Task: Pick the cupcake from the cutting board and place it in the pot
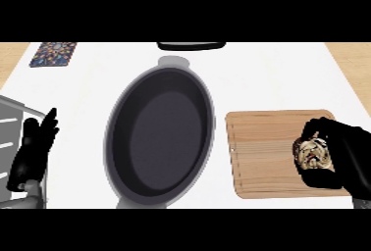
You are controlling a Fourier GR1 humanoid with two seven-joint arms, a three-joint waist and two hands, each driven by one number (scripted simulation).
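Clutter first: we see a patterned mat (53, 53) at the far left corner of the desk (275, 73), a black object (191, 46) cut off by the far edge, and a grey rack-like thing (9, 127) at the left edge. Only bare desk lies between board and pot. Pot (116, 122) is oval and dark, mid-desk, with its handle stub pointing away from us. Its inside shows just the dark floor. Cutting board (264, 152) lies just right of it, not touching. Cupcake (313, 154) is at the board's right edge, inside our right hand (351, 157). The fingers (322, 126) curl round it, so it's grasped. We can't tell if it's off the wood. Left hand (33, 147) rests at the left edge, fingers straight, released.
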